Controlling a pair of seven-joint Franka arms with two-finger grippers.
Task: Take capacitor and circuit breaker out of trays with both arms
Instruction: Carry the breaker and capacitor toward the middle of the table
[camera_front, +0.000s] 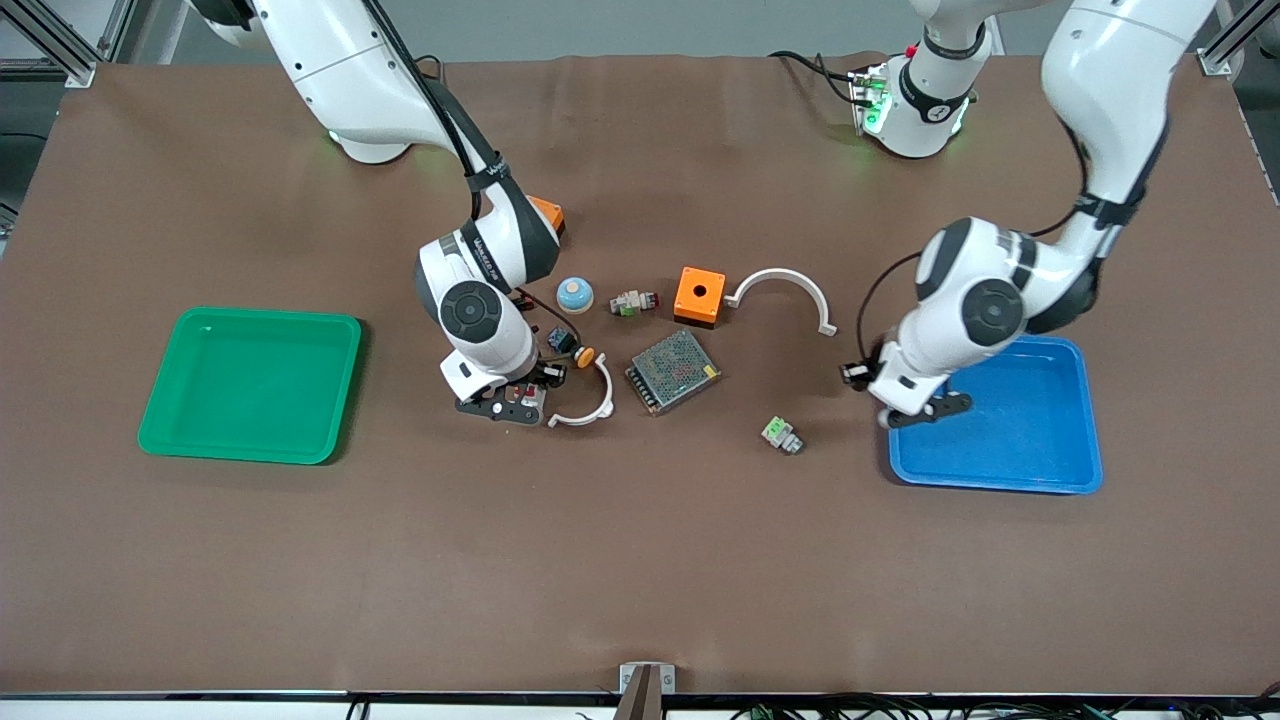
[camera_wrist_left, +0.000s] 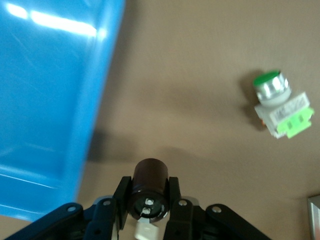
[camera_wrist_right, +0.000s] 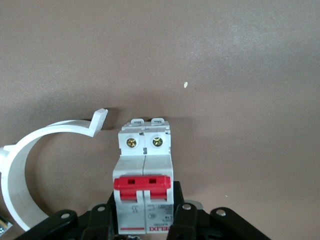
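The left gripper pinches the capacitor over bare table beside the blue tray; a slip sends it rolling. The right gripper clasps the circuit breaker beside the white clamp, which could snag it.

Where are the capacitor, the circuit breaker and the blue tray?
capacitor (camera_wrist_left: 150, 187), left wrist view, on its dark side wall.
circuit breaker (camera_wrist_right: 144, 186), right wrist view, on its red switch lever.
blue tray (camera_front: 1040, 440), front view, on its bare floor.

I see open table nearer the camera. A white clamp crowds the right gripper. A green button lies near the left gripper.
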